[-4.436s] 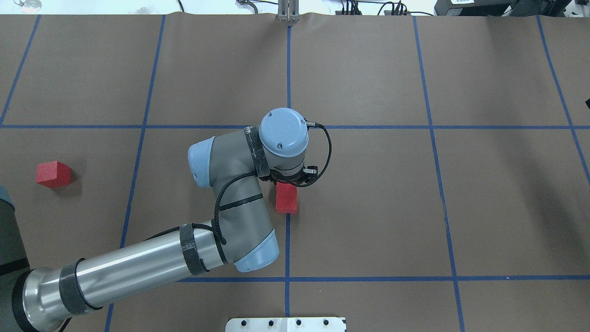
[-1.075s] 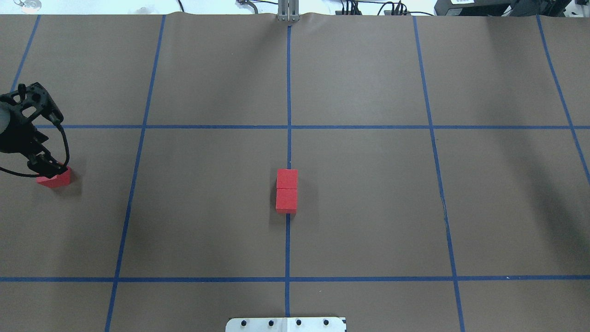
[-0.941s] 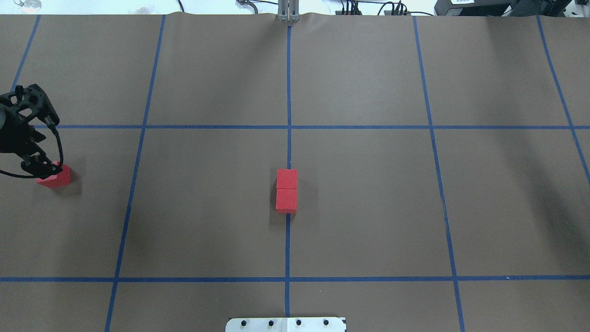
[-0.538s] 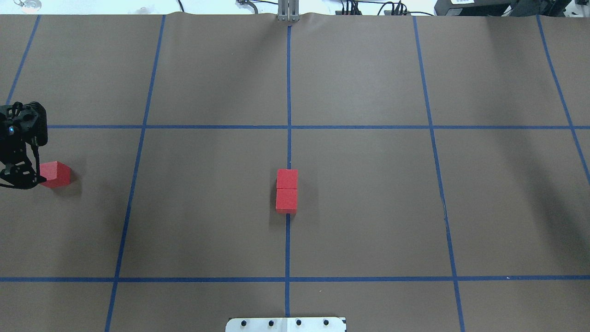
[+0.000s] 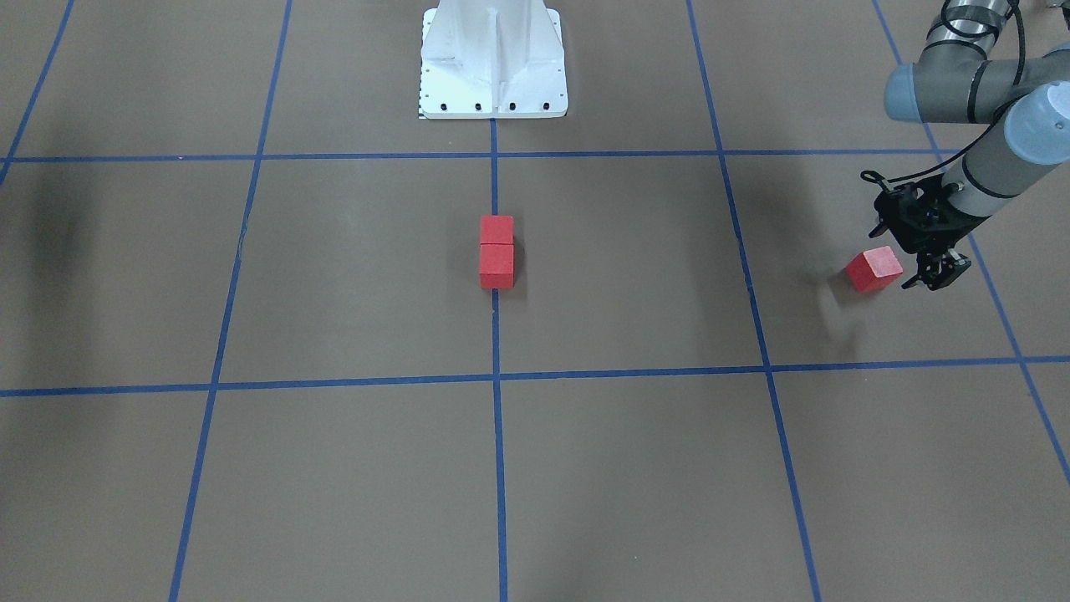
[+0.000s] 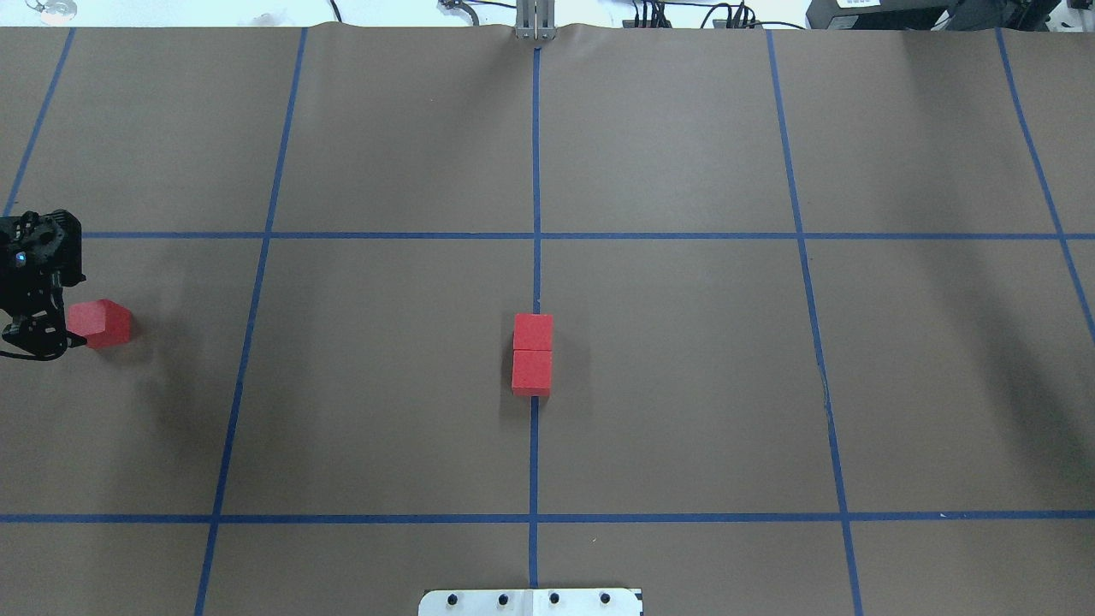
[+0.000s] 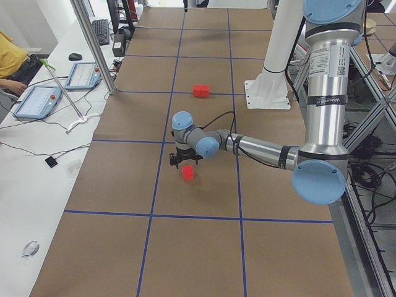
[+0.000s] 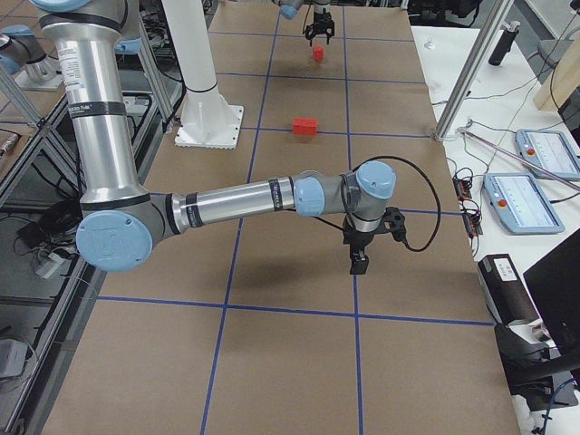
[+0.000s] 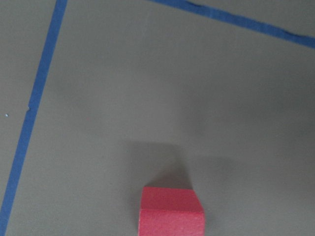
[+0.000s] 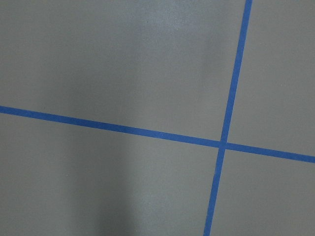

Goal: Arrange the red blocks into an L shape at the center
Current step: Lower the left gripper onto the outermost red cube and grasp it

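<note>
Two matte red blocks [image 6: 532, 351] sit face to face at the center [image 6: 590, 342] of the brown worktop [image 6: 684, 428]. They form a short row along the central blue line [image 6: 535, 154] and are plain-sided and sharp-edged. The third red block [image 6: 99, 322] lies at the far left of the overhead frame, turned askew to the grid. It is just beside the left claw [image 6: 36, 338], whose fingers are spread and hold nothing. The right claw [image 8: 360, 264] shows only in a side view, open and empty.

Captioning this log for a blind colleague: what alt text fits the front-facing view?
Two red blocks touch end to end on the central blue line of a brown gridded table. A third block lies at the picture's far right, the left gripper beside it, not holding it.
</note>
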`<control>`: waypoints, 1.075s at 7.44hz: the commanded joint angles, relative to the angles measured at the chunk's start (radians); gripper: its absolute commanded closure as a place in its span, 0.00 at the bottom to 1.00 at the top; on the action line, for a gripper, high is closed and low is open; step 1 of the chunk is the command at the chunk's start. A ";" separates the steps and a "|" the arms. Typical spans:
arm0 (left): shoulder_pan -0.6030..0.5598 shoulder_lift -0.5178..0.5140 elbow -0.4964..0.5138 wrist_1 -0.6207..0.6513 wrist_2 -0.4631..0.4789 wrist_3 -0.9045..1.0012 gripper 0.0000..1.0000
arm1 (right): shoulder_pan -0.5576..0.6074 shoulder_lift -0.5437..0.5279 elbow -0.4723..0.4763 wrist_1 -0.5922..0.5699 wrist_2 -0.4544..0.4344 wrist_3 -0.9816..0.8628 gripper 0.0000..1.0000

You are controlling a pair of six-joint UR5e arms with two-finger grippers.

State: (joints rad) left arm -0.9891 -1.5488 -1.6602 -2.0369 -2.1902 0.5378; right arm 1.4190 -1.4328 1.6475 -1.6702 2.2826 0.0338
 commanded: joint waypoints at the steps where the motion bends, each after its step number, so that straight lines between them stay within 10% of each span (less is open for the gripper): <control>1: 0.003 -0.001 0.019 -0.035 -0.002 -0.059 0.01 | 0.000 0.000 0.000 0.001 0.000 0.000 0.01; 8: 0.013 -0.005 0.046 -0.036 0.000 -0.068 0.01 | 0.000 -0.005 0.003 0.001 0.000 -0.002 0.01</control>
State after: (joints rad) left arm -0.9775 -1.5526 -1.6211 -2.0712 -2.1905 0.4683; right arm 1.4189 -1.4372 1.6500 -1.6694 2.2826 0.0323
